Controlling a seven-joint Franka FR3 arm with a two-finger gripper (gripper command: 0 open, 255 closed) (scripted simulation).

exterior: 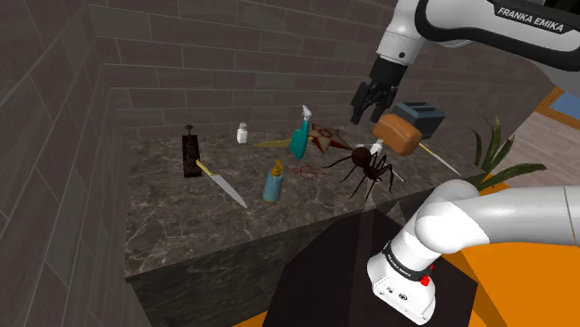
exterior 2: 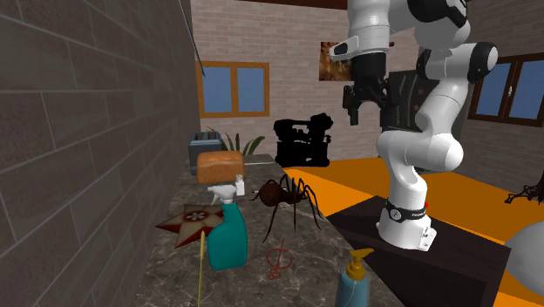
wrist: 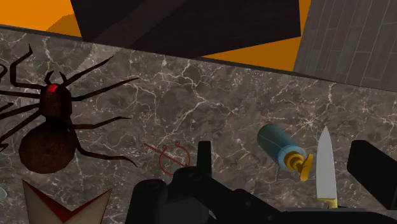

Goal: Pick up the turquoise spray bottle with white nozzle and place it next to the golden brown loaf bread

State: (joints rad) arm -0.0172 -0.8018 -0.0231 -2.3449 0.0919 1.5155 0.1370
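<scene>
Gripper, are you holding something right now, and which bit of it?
Nothing is held. The gripper hangs open in the air, fingers apart, while the turquoise spray bottle stands apart from it on the marble counter.

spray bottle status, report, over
Gripper up off the counter, jaws open, empty. Spray bottle standing beside the star, not gripped. Spider sits between bottle and bread.
</scene>
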